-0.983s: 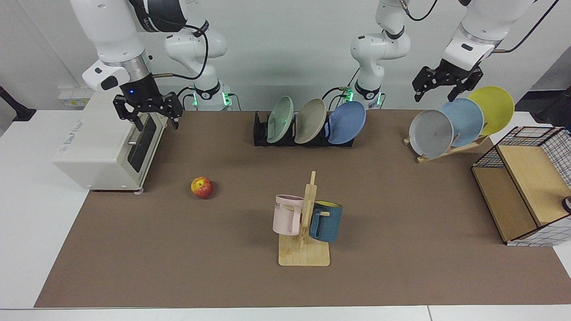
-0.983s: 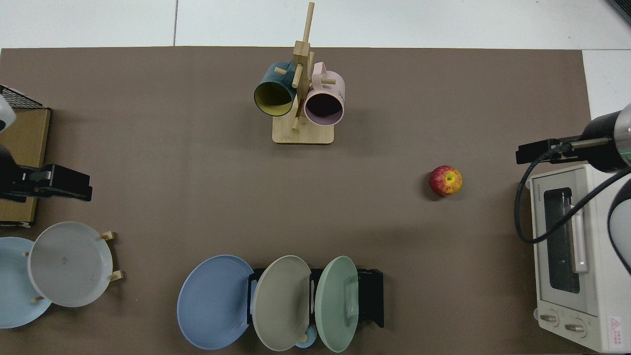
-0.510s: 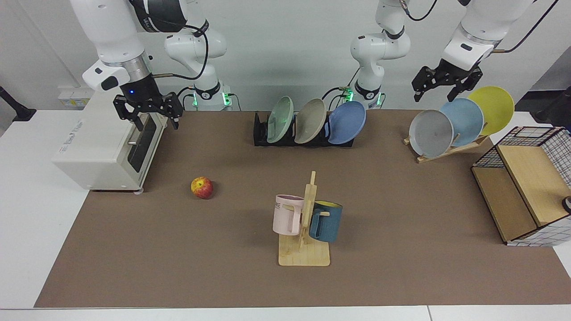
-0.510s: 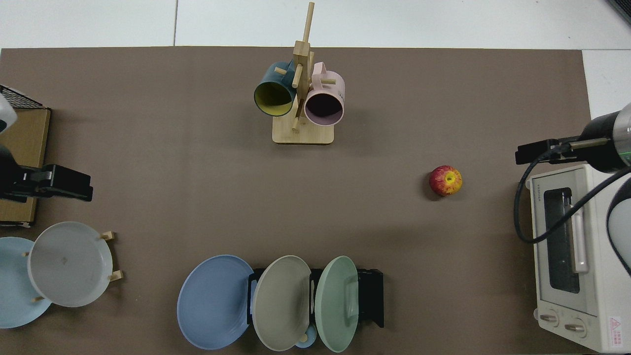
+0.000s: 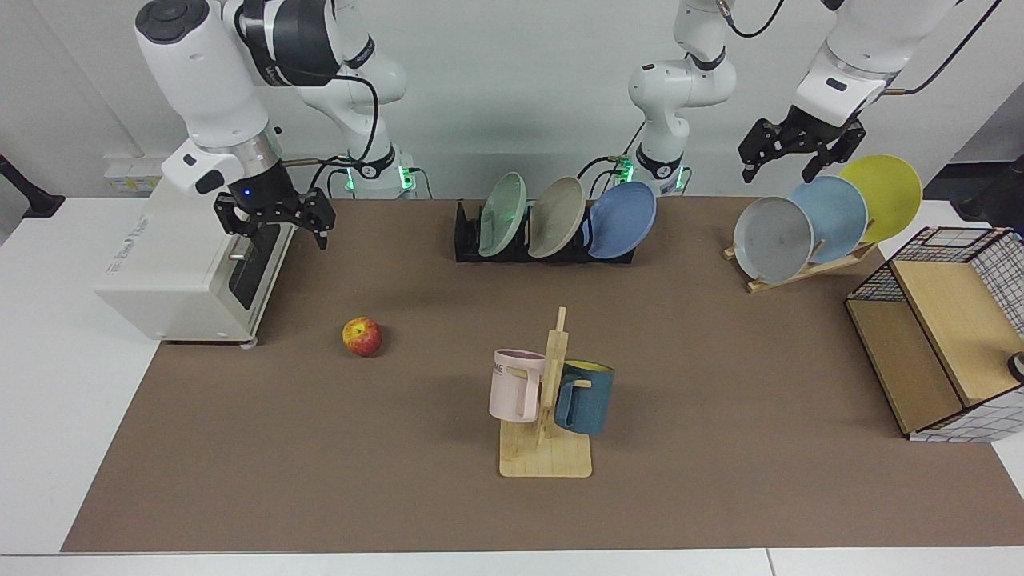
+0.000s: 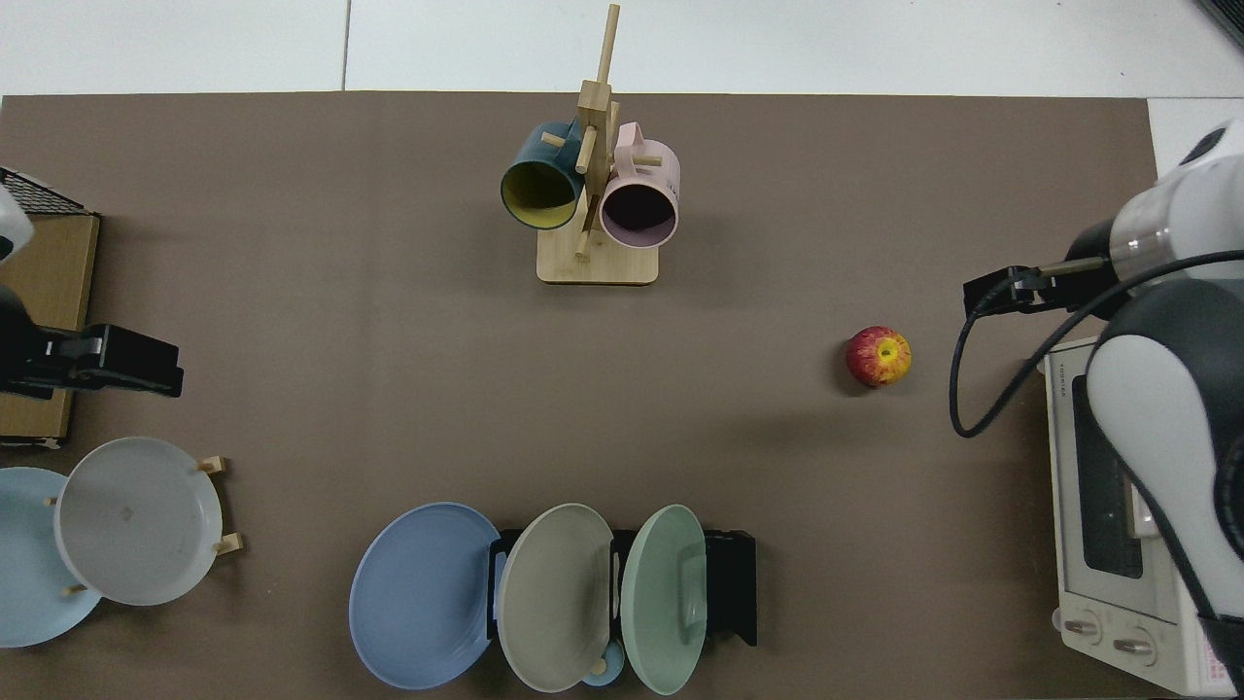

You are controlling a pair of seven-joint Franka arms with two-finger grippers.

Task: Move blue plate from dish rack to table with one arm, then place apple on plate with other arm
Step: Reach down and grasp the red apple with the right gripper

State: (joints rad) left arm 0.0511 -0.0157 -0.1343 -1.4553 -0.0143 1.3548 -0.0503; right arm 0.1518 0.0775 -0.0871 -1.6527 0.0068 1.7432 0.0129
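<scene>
The blue plate (image 5: 622, 220) (image 6: 420, 595) stands on edge in the last slot of the black dish rack (image 5: 467, 242) (image 6: 735, 585), next to a beige and a green plate. The apple (image 5: 362, 336) (image 6: 879, 356) lies on the brown mat of the table (image 5: 720, 416). My right gripper (image 5: 278, 230) hangs open and empty in front of the toaster oven, above and behind the apple. My left gripper (image 5: 780, 168) hangs open and empty high above the wooden plate stand, well away from the blue plate.
A white toaster oven (image 5: 180, 264) stands at the mat's edge near the apple. A wooden mug tree (image 5: 548, 400) with a pink and a teal mug stands mid-table. A wooden stand (image 5: 800, 270) holds grey, pale blue and yellow plates. A wire-and-wood box (image 5: 944, 352) sits beside it.
My right arm has moved down slightly by the toaster oven, bringing its gripper a little closer to the apple. The left gripper has not moved.
</scene>
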